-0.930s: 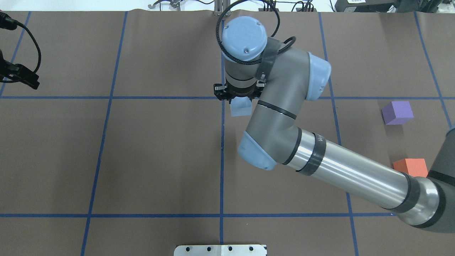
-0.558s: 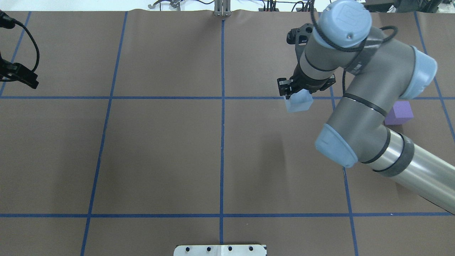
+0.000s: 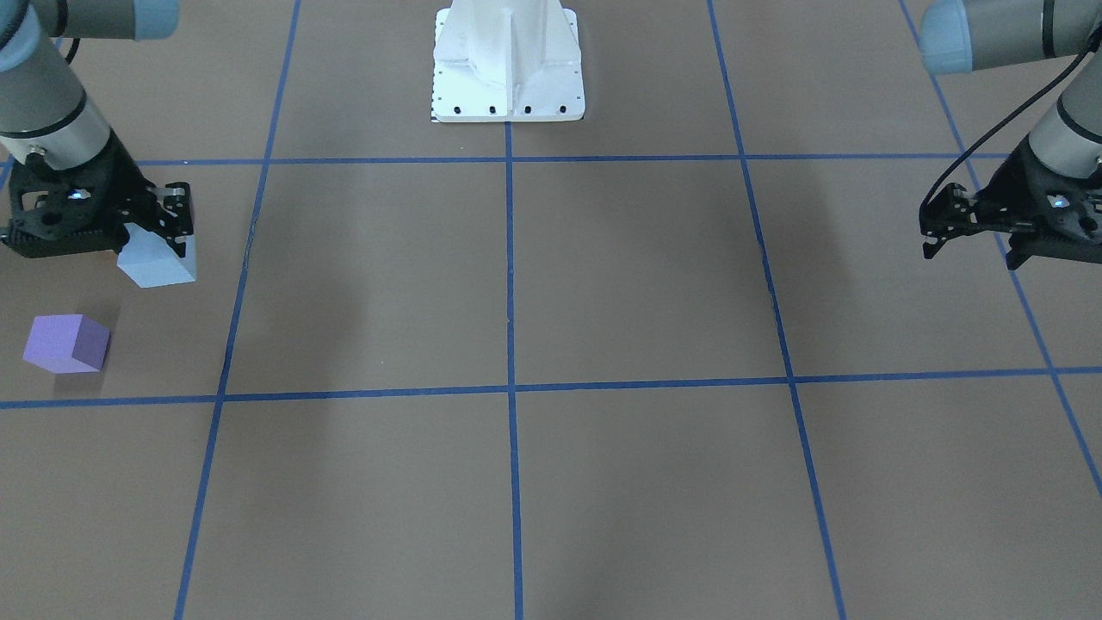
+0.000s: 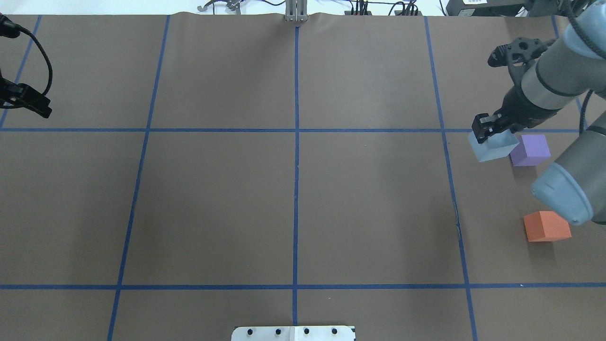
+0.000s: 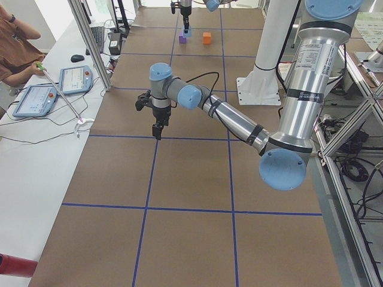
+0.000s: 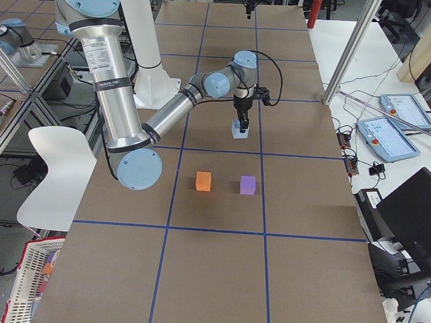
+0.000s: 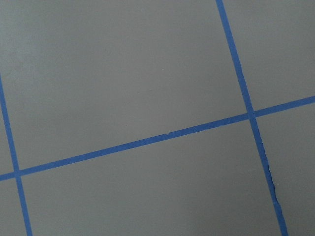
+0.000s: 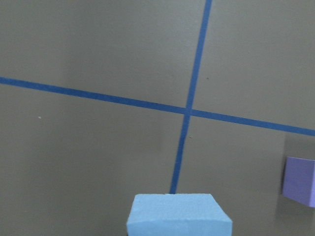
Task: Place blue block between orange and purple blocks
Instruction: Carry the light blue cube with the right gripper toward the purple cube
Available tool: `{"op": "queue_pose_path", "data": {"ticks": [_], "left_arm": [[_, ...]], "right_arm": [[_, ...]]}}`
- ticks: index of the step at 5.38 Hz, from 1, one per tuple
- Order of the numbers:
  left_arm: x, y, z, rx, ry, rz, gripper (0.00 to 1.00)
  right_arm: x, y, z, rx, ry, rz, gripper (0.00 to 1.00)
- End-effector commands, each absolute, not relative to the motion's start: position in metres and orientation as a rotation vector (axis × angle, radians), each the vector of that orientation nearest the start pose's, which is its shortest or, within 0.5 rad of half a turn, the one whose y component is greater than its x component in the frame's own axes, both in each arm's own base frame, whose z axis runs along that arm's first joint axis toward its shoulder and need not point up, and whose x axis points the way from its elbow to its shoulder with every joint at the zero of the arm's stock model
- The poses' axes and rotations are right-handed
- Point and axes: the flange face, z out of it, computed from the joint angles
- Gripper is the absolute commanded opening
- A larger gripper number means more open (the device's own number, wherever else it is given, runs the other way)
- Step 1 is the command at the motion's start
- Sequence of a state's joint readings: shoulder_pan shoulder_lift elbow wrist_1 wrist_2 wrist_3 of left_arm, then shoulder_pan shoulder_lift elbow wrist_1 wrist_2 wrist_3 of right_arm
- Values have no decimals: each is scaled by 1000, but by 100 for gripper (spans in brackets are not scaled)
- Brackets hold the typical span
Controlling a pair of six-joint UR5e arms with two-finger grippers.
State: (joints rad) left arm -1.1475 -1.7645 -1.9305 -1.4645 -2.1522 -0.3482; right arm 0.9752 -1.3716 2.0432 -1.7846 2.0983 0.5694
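At the overhead view's far left, the left gripper (image 3: 973, 250) is seen with jaws spread wide and nothing held between them. Further right, the blue block (image 4: 492, 147) is clamped by the right gripper (image 4: 494, 131), just beside the purple block (image 4: 531, 149). The orange block (image 4: 547, 226) is set well apart, nearer the robot.

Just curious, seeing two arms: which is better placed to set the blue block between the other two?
Right: the right gripper holds the blue block beside the purple block, with the orange block nearby; the left gripper hangs empty at the table's far end.
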Motion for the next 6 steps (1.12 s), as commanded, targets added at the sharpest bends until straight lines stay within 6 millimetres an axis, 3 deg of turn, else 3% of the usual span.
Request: {"op": "queue_pose_path", "data": {"ticks": [1, 3, 5, 6], "left_arm": [[151, -526, 405, 188, 694, 202, 100], [152, -526, 406, 188, 693, 203, 100], [153, -526, 406, 188, 693, 205, 100], [153, -526, 406, 187, 693, 206, 100]], "right_arm": [[-190, -470, 422, 12, -687, -132, 0], [-193, -480, 472, -24, -667, -126, 0], [-188, -472, 521, -10, -674, -129, 0], [-184, -465, 535, -11, -676, -128, 0]]}}
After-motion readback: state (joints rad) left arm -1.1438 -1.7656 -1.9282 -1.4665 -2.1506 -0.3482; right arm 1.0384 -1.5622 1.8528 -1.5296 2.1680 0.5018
